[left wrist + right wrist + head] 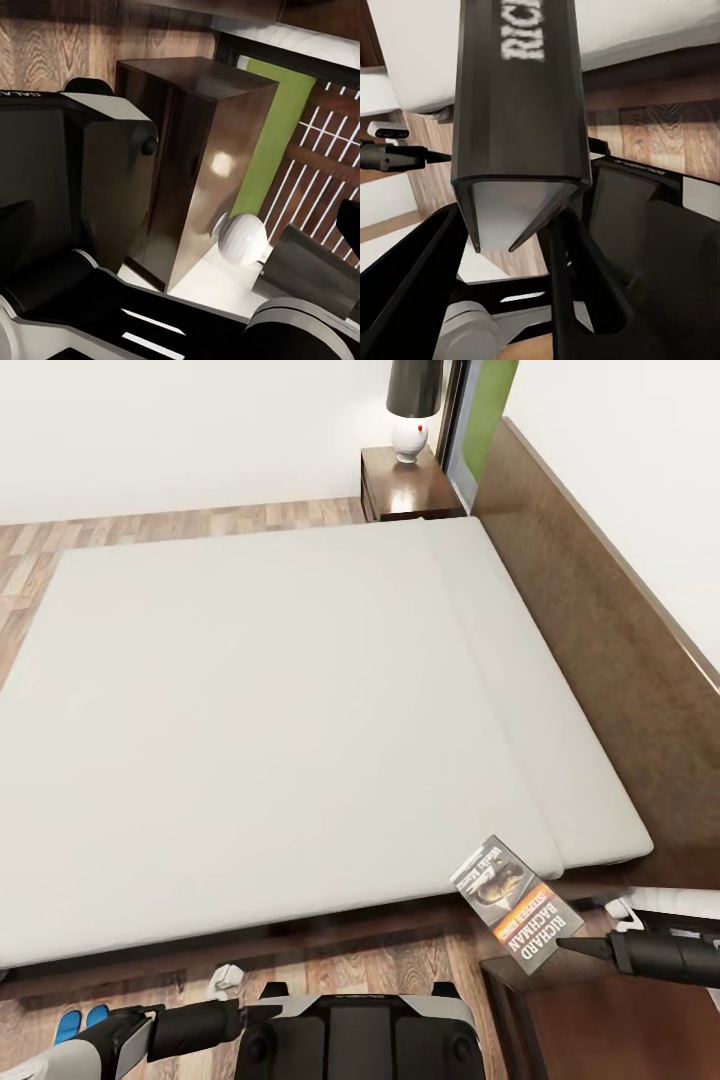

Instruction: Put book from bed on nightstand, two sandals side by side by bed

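Book (515, 905) clamped in my right end effector (570, 945), held beside the bed (300, 710) above the near nightstand (610, 1020); my left end effector's state cannot be told.

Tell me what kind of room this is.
Most likely a bedroom: a wide bed with a brown headboard, and a nightstand carrying a lamp on a wood-plank floor.

The head view looks steeply down over the bed (270, 730) toward the far nightstand (408, 488); the right wrist view sits close against the book (521, 112), shared with the head view (517, 903); the left wrist view faces a nightstand (196, 169) nearby.
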You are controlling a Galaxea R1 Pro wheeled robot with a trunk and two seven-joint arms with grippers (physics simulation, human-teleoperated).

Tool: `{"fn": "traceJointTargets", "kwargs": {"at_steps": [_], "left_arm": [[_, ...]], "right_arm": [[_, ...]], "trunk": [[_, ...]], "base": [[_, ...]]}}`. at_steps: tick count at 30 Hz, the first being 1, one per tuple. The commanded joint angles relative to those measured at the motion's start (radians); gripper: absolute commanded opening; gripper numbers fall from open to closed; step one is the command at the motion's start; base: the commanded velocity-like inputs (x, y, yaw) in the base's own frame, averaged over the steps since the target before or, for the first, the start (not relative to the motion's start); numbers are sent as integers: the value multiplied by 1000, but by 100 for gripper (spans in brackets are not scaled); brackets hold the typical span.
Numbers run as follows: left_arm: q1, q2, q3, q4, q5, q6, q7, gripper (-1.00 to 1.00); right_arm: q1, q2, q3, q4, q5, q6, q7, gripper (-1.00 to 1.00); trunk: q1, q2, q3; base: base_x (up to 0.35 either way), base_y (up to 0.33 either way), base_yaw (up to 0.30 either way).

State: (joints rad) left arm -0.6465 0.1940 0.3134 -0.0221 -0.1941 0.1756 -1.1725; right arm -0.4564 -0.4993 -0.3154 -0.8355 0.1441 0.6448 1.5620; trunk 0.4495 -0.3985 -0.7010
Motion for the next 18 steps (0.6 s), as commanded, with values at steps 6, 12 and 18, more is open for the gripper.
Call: {"fn": "traceJointTargets", "kwargs": {"at_steps": [6, 12, 18], "left_arm": [[0, 0, 9, -1, -8, 10, -4, 100], [-1, 0, 9, -1, -8, 10, -4, 100], [0, 0, 9, -1, -8, 10, -3, 100]], "right_arm": [[-1, 1, -18, 6, 8, 11, 9, -100], [-1, 1, -200, 10, 6, 10, 9, -100], [-1, 2, -255, 10, 6, 10, 9, -100]], "trunk": [[1, -2, -1], [1, -2, -1], [1, -2, -1]], "base": [[0, 0, 0], [0, 0, 0], [0, 0, 0]]}}
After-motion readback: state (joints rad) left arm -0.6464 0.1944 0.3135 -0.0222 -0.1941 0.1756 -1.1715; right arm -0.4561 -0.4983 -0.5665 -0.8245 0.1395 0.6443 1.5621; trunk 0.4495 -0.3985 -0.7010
